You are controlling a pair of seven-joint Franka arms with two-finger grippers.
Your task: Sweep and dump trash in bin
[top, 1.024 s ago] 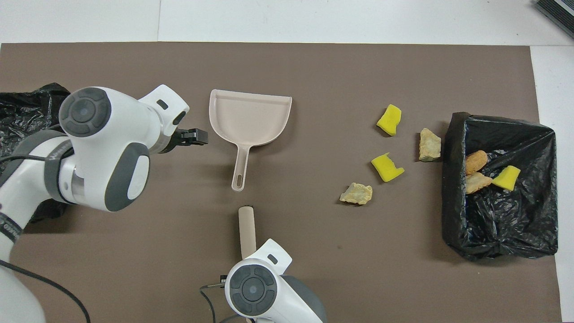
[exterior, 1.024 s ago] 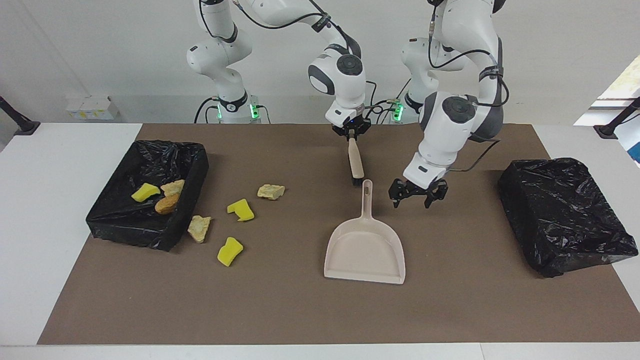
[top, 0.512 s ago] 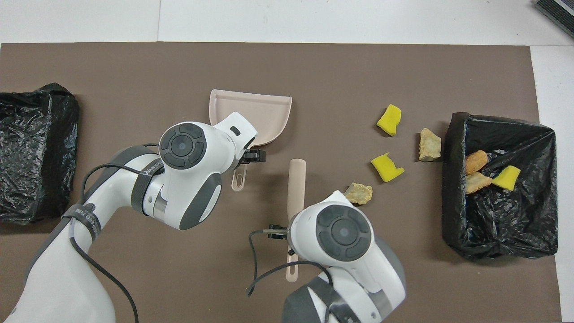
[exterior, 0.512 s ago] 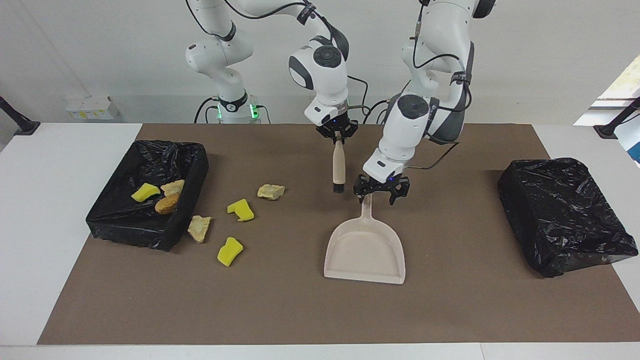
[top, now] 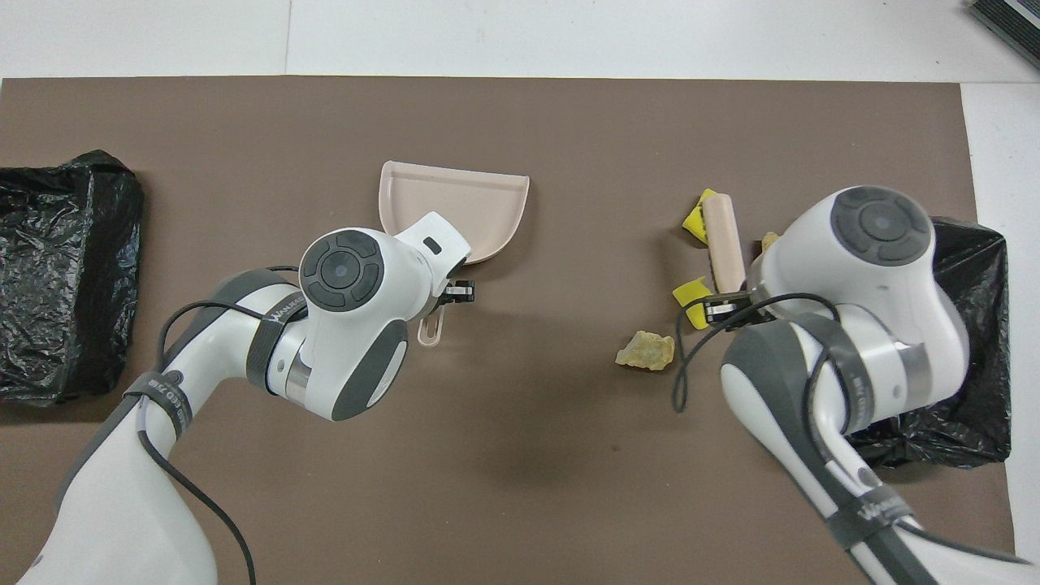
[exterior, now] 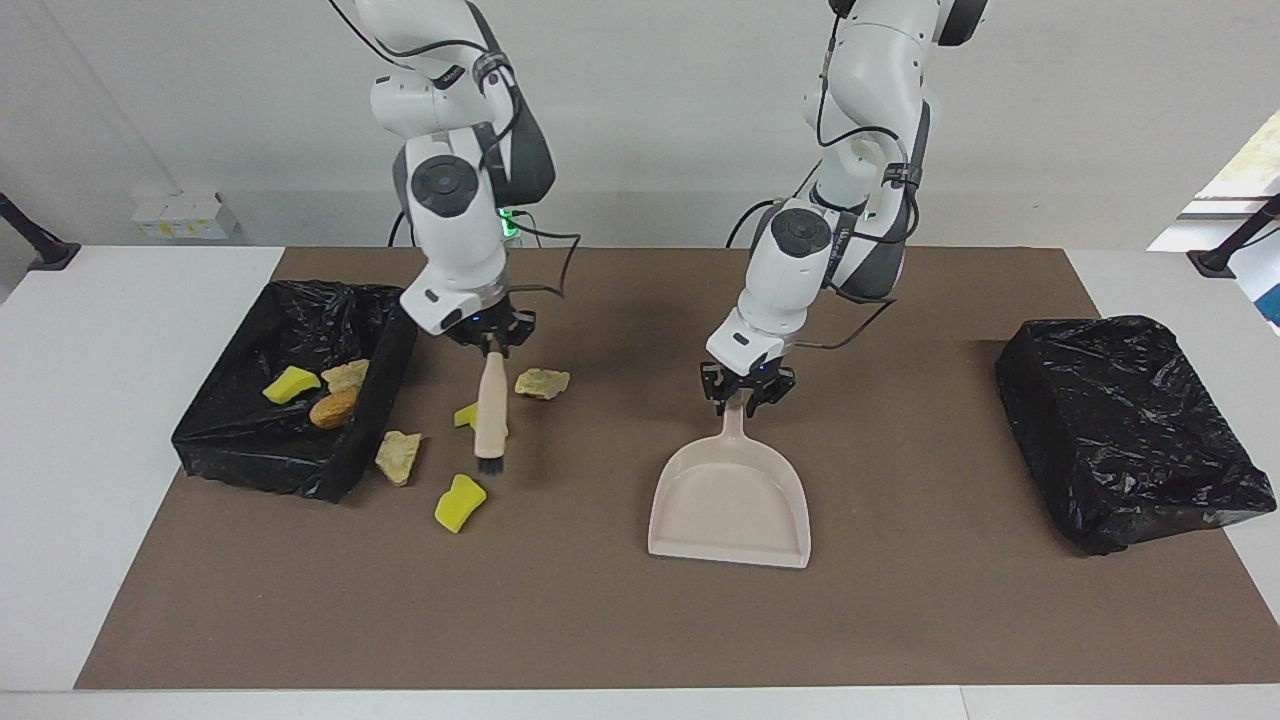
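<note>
Yellow foam chunks (exterior: 459,502), pale rock-like lumps (exterior: 542,383) and a brown bread-like lump (exterior: 333,408) make up the trash. Three pieces lie in the black-lined bin (exterior: 240,440); the others lie loose on the table's brown mat (exterior: 600,620), around and below the right tool (exterior: 492,345), which is clamped on a brush (exterior: 490,415). The left tool (exterior: 745,392) is closing on the handle of the dustpan (exterior: 730,505).

A white table (exterior: 120,420) carries a brown mat (exterior: 600,620). On the mat lie a beige dustpan (exterior: 730,500), two black-lined bins (exterior: 290,400) (exterior: 1130,430) and loose trash (exterior: 460,503)
</note>
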